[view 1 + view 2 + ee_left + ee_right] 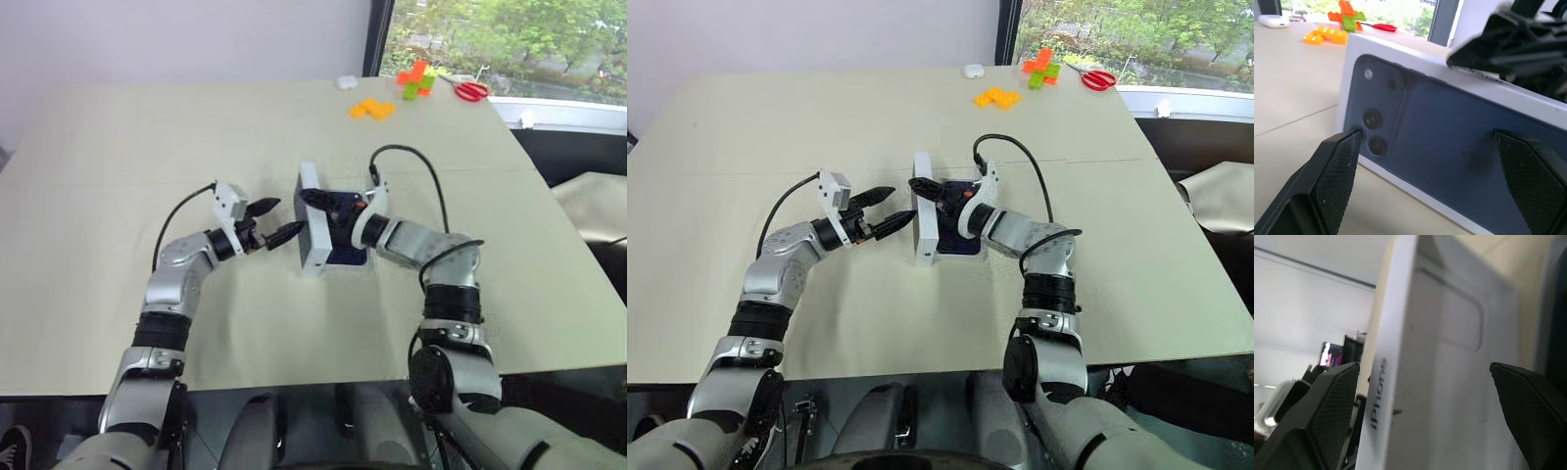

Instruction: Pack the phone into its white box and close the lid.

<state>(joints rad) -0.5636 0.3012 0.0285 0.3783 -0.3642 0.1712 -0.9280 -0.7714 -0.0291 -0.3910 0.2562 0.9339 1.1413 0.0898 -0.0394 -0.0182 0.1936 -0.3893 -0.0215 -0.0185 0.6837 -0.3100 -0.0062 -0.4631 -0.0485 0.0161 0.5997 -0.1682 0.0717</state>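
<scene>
The lid [312,232] is standing on edge between both spread grippers, left [277,222] at nine o'clock, right [925,189] at three, needing lowering onto the white box [349,257]

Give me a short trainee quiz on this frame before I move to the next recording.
1. True or false: the lid lies flat on the table.
2. What lies at the table's far corner by the window? A) red scissors B) a cup C) a tape roll
3. Are the left gripper's jaws open or shut?

Key: 1 false, the lid stands on edge between the two grippers; 2 A; 3 open.
</scene>
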